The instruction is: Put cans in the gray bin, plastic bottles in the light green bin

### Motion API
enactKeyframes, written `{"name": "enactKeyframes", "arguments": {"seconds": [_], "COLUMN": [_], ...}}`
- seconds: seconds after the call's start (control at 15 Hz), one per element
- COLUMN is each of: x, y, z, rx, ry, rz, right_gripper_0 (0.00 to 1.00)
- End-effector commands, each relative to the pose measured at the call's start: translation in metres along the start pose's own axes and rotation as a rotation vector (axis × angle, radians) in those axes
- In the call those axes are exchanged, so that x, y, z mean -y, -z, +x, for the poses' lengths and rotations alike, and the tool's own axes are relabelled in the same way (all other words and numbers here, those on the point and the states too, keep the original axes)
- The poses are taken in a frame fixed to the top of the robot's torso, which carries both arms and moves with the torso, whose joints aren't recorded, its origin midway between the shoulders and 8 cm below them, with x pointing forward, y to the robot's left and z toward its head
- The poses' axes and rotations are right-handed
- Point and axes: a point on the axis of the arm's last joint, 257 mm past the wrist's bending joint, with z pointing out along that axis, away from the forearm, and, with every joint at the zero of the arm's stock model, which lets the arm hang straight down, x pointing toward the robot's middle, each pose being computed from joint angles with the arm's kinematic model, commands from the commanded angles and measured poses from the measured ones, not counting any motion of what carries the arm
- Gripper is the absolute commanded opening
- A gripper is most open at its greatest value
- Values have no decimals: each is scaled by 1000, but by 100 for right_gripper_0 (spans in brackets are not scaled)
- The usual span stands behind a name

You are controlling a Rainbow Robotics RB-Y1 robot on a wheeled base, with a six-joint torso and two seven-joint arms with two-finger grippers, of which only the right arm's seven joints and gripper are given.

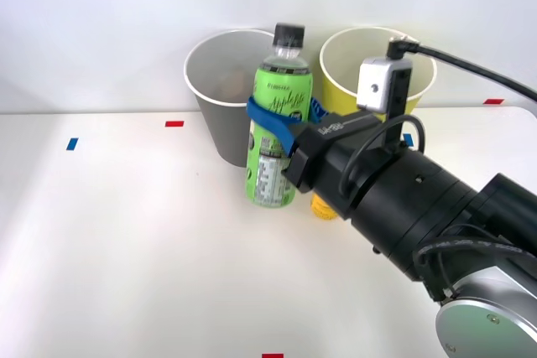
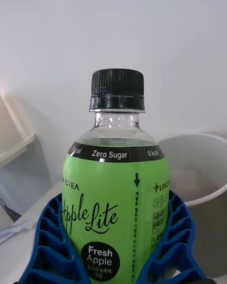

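A test or lab setup is suggested: a plain white table [image 1: 126, 241] marked with small red and blue tape pieces [image 1: 174, 123] in scattered spots, backed by a bare white wall [image 1: 101, 23].

A plain white wall [image 1: 126, 6] is filling the space behind the white table [image 1: 126, 232], meeting it along a straight line at the far edge. Even, soft light is falling across the tabletop. Small tape marks are lying on the surface: 1 blue [image 1: 72, 143] near the left, 1 red [image 1: 174, 123] further back, 1 red [image 1: 493, 101] at the far right, and 1 red [image 1: 273, 355] at the near edge. In the wrist view, a pale ledge [image 2: 14, 146] is jutting from the wall.
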Motion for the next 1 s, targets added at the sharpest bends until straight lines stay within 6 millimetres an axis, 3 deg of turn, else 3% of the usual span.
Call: {"name": "enactKeyframes", "arguments": {"seconds": [0.07,0.33,0.53,0.8,1.0], "x": [17,70,99,141,170], "y": [-4,-43,-55,-79,-97], "z": [-37,-70,-92,-113,-118], "rx": [80,213,241,231,223], "ry": [39,26,42,95,127], "rz": [18,74,116,168,203], "right_gripper_0": [0,0,0,0,0]}}
